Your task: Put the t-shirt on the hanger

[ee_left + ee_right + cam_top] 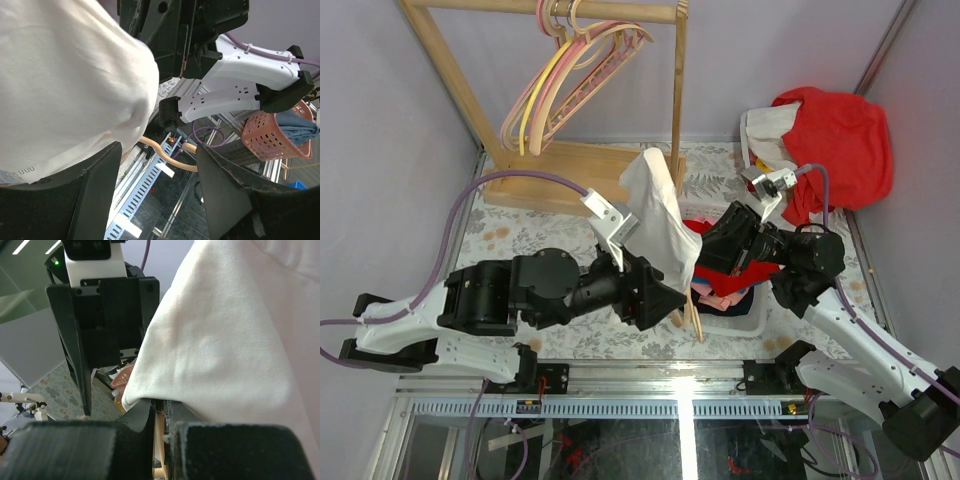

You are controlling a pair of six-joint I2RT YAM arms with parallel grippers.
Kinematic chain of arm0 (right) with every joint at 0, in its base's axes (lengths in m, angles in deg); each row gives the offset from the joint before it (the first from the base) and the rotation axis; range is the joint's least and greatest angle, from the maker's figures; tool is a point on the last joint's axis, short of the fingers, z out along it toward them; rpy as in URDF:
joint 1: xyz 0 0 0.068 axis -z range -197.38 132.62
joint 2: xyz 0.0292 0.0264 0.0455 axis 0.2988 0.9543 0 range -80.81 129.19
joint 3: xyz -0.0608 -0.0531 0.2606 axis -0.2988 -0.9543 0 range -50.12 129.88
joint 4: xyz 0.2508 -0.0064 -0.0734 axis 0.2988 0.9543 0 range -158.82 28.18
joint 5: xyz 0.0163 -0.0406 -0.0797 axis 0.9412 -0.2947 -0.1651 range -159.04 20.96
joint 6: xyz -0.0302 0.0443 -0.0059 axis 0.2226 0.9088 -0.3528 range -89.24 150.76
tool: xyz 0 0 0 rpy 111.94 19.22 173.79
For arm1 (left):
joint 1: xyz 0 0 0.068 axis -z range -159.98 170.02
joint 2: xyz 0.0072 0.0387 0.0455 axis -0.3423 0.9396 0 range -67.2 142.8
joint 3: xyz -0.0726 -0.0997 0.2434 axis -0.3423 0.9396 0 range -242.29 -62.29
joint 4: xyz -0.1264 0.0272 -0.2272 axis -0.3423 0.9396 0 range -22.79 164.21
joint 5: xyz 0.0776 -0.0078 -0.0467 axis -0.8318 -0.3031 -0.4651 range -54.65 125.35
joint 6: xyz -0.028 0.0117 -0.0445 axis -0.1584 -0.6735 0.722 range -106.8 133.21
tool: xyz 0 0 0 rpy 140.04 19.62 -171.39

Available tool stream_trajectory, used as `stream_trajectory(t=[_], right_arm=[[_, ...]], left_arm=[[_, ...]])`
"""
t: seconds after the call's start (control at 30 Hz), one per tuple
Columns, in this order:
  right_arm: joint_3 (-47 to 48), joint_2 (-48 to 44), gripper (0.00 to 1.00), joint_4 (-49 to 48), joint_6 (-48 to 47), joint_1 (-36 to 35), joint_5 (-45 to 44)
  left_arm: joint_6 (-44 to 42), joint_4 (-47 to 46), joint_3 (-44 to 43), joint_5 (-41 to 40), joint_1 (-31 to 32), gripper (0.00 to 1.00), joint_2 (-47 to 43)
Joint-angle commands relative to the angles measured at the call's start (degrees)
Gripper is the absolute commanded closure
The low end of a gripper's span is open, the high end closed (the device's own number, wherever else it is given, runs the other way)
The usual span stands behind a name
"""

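The white t-shirt point(655, 215) hangs draped over the pale peach hanger point(696, 318), held up above the table's middle. Two of the hanger's thin bars show below the cloth in the top view. My right gripper point(718, 245) is shut on a thin bar of the hanger point(159, 436), under the shirt's hem point(220, 340). My left gripper point(655, 292) is partly open just left of the shirt. In the left wrist view the shirt point(65, 85) fills the upper left, and the hanger's curved hook point(162, 151) runs across the gap between the fingers of my left gripper point(158, 170), touching neither.
A wooden rack point(675, 90) at the back holds pink hangers point(605, 55) and a yellow hanger point(542, 90). A big red garment point(840, 140) lies back right. A white bin point(745, 322) with red and navy clothes sits under the right arm. A perforated basket point(272, 136) stands beyond the table.
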Motion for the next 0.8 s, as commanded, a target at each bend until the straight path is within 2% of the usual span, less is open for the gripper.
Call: stream_trajectory(t=[0.0,0.13,0.3,0.5,0.77], right_arm=[[0.23,-1.84,1.0,-2.1,-3.18,0.09,0.11],[-0.25,-2.15,1.0,-0.59,-4.04,0.09,0.23],[0.32,-3.23,1.0,5.35,-7.55,0.09,0.83],[0.79,-3.3,1.0,9.14,-9.74,0.09,1.84],[2.11,-2.91,1.0,11.26,-10.96,0.12,2.82]], left_arm=[[-0.54,-1.2,-2.28,-2.27,-0.17,0.4,-2.69],[-0.63,-2.52,-3.75,-8.9,-0.2,0.41,-4.05],[-1.24,0.15,-8.49,-16.55,-0.18,0.41,0.6],[-1.87,-0.52,-11.7,-19.72,-0.2,0.41,4.8],[1.12,9.74,-20.93,-27.36,-0.14,0.39,13.16]])
